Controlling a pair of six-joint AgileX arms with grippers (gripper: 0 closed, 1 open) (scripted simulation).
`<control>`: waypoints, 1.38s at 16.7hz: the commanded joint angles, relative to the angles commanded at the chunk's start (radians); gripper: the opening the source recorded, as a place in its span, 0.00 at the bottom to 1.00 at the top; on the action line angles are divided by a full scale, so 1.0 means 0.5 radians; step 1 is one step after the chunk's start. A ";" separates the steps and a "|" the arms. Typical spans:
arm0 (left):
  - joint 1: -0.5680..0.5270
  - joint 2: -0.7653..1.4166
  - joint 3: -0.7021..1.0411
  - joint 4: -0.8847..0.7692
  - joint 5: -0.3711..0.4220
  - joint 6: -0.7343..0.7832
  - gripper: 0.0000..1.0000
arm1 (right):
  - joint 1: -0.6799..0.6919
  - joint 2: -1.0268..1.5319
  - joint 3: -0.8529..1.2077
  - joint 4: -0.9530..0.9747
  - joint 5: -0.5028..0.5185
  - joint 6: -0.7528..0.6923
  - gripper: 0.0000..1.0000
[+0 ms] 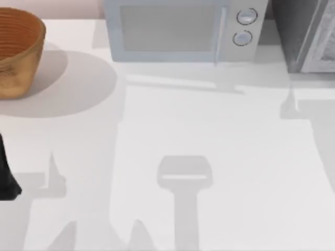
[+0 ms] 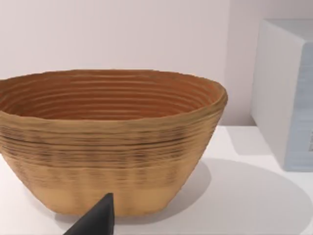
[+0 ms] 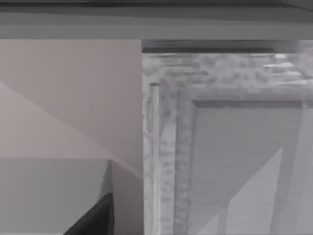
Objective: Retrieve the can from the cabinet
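The can is out of view. The grey mottled cabinet [image 1: 309,36] stands at the table's back right corner. In the right wrist view its panelled door [image 3: 220,147] is close in front of the camera, and a dark tip of my right gripper [image 3: 95,220] sits low beside the cabinet's edge. My left arm [image 1: 8,175] rests at the table's left edge. A dark tip of my left gripper [image 2: 98,220] points at a woven basket [image 2: 110,142] just ahead of it.
The brown woven basket [image 1: 15,52] stands at the back left. A white microwave [image 1: 183,29] with two round knobs sits at the back centre, between basket and cabinet, and its side [image 2: 286,93] appears in the left wrist view.
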State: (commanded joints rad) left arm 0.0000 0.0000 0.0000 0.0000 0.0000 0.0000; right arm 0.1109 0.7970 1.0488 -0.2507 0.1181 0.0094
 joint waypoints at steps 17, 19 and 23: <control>0.000 0.000 0.000 0.000 0.000 0.000 1.00 | 0.139 1.054 1.380 -0.330 0.155 0.013 1.00; 0.000 0.000 0.000 0.000 0.000 0.000 1.00 | 0.150 1.088 1.404 -0.306 0.173 0.012 1.00; 0.000 0.000 0.000 0.000 0.000 0.000 1.00 | 0.234 1.385 1.549 -0.164 0.265 0.012 1.00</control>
State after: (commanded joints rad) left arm 0.0000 0.0000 0.0000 0.0000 0.0000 0.0000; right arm 0.2281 1.4897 1.8235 -0.3327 0.2508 0.0152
